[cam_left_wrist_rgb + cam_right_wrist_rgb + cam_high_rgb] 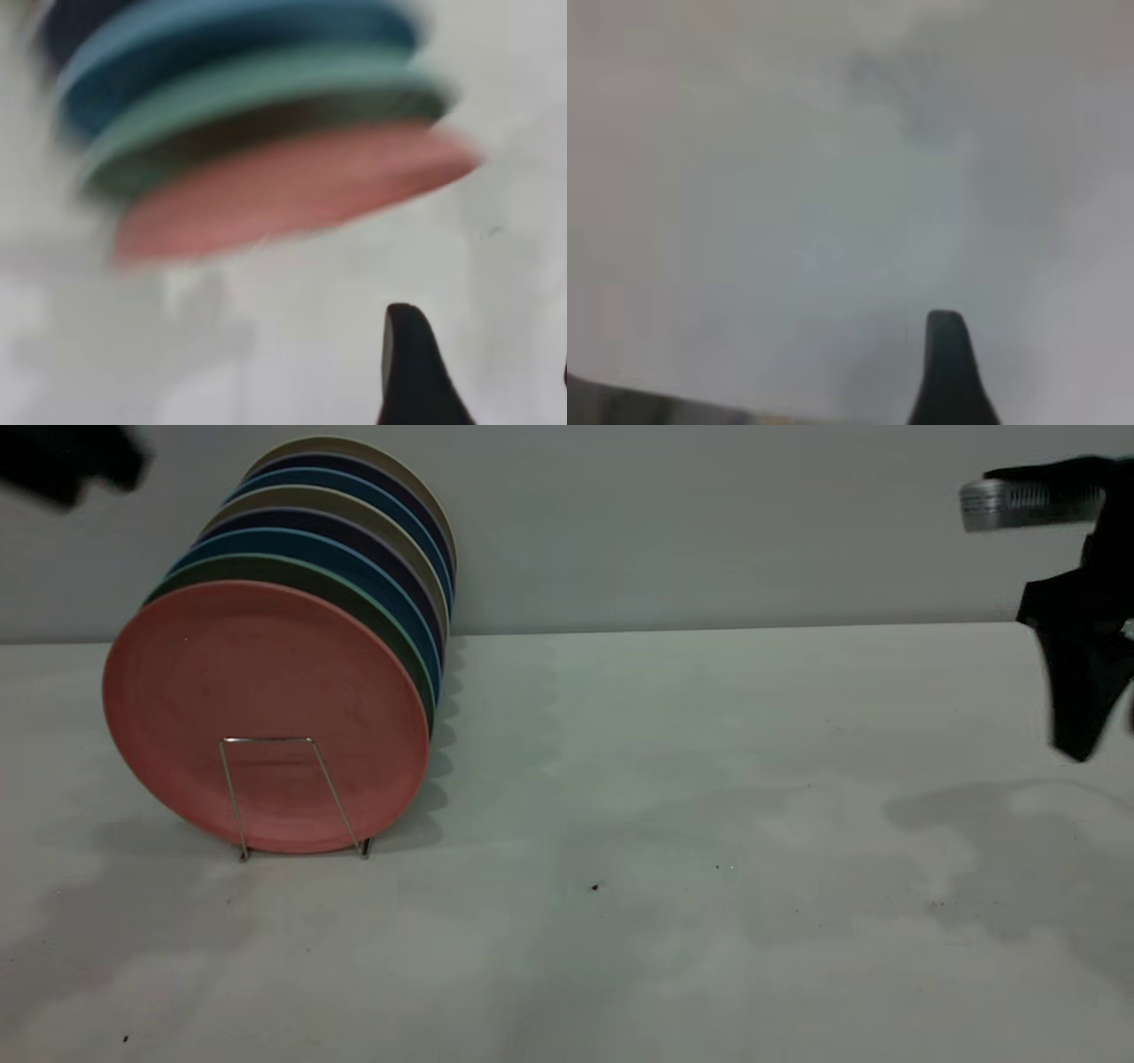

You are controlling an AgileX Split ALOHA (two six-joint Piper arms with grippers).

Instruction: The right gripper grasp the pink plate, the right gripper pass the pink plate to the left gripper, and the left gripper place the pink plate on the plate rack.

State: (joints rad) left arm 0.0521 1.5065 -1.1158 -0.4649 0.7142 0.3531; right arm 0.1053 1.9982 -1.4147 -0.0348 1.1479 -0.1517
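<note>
left gripper (478,372): raised at the exterior view's top left corner, mostly cut off; one finger shows in its wrist view, holding nothing; spread or closed, cannot tell
right gripper (1083,726): hangs above the table (709,824) at the far right, well apart from the plates; fingers mostly open
pink plate (266,713): upright at the front of the plate rack (292,797), against the green plate (257,93)
hidden: rack behind the front loop

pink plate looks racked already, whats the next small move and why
Probably just pull both arms clear. The pink plate stands upright at the front of the plate rack, and neither the left pincer nor the right pincer touches it.
</note>
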